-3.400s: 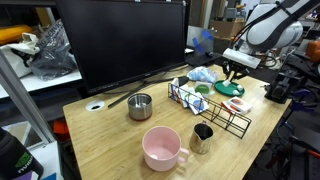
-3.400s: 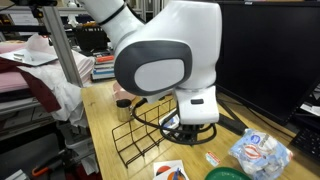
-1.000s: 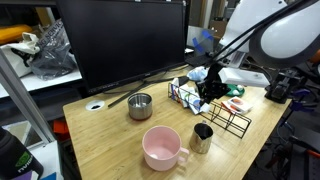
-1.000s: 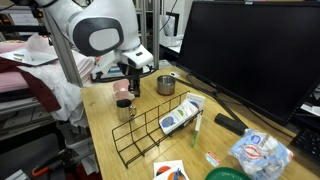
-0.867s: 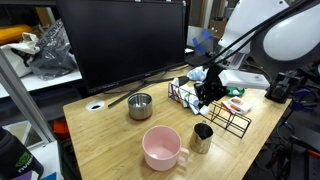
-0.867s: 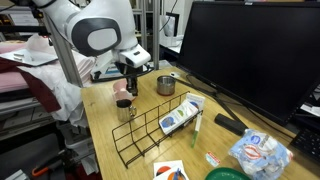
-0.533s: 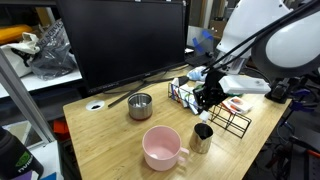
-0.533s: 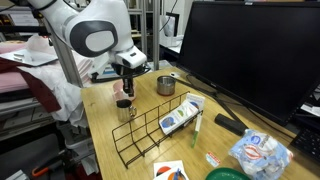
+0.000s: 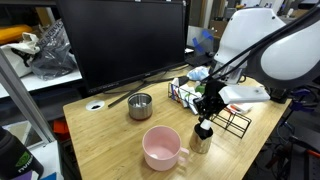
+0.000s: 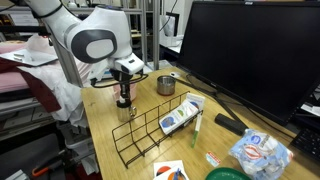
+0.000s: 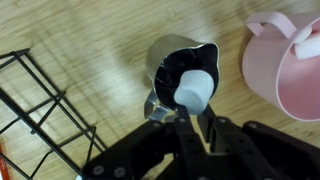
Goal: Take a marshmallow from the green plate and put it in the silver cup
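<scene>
My gripper is shut on a white marshmallow and holds it right over the dark mouth of the silver cup. In both exterior views the gripper hangs just above the silver cup, near the table's front edge. The green plate shows only as a sliver at the bottom edge of an exterior view. The arm hides it elsewhere.
A pink mug stands beside the cup. A black wire rack lies close on the cup's other side. A short steel canister and a large monitor stand behind.
My gripper has moved with the marshmallow from above the green plate down to just over the silver cup. Nothing else has moved.
</scene>
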Available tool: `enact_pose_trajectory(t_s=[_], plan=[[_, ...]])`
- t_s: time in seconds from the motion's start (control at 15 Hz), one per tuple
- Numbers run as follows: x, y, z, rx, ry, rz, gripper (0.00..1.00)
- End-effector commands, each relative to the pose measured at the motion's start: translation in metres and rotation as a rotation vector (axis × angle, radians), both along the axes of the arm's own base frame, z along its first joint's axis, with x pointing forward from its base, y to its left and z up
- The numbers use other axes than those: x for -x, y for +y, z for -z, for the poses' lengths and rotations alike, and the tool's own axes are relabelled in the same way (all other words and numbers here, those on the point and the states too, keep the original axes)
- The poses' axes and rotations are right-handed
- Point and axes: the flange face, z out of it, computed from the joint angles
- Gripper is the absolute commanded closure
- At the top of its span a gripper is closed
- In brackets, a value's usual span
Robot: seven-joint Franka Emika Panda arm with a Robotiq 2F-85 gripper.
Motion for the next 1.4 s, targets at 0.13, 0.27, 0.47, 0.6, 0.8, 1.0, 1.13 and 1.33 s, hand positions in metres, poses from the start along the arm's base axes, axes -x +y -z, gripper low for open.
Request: enact_pose_trajectory(t_s=[0.13,0.27,0.47,0.6,0.8,1.0,1.13,1.33], plan=[[-0.005,0.003,0.004,-0.021,-0.016,-0.011,0.96],[-0.008,0.002,0.007,-0.016,-0.025,-0.015,0.96],[-0.012,0.0,0.012,-0.014,-0.03,-0.009,0.85],[-0.015,-0.001,0.014,-0.016,-0.03,-0.005,0.58],[-0.017,-0.003,0.013,-0.016,-0.034,-0.002,0.37],[-0.018,-0.004,0.008,-0.024,-0.051,0.003,0.17],[-0.016,-0.008,-0.001,-0.034,-0.08,0.012,0.04],[-0.019,-0.008,0.0,-0.038,-0.067,0.022,0.07]])
